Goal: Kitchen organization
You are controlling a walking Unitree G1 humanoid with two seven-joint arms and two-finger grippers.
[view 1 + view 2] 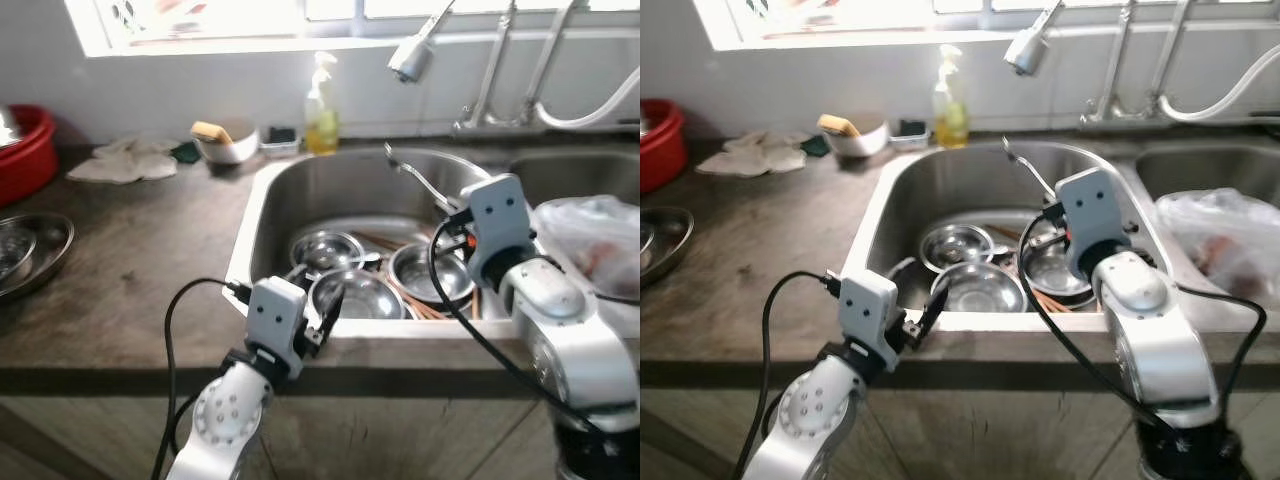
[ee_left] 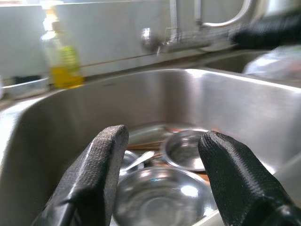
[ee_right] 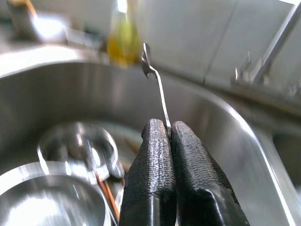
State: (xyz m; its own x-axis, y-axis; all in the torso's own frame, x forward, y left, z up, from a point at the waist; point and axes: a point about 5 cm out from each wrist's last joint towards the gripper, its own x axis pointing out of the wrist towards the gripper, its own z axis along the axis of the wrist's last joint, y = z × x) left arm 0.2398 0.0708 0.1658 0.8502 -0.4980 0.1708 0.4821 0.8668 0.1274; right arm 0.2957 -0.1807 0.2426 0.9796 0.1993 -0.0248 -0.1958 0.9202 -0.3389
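- Below both grippers, the steel sink (image 1: 262,215) holds the job: three steel bowls (image 1: 357,293) and some chopsticks (image 1: 415,303) lie on its floor.
- Right gripper (image 3: 168,136) hangs over the basin's right side, fingers pinched tight on a slim metal utensil (image 1: 415,178) whose handle angles up and away toward the soap bottle (image 1: 321,105).
- Left gripper (image 2: 160,165) hovers at the near rim, fingers spread wide and empty, the nearest bowl just beyond and beneath them.
- Judged step: lifting the utensil out; next it wants carrying clear of the rim while the left drops onto that bowl.
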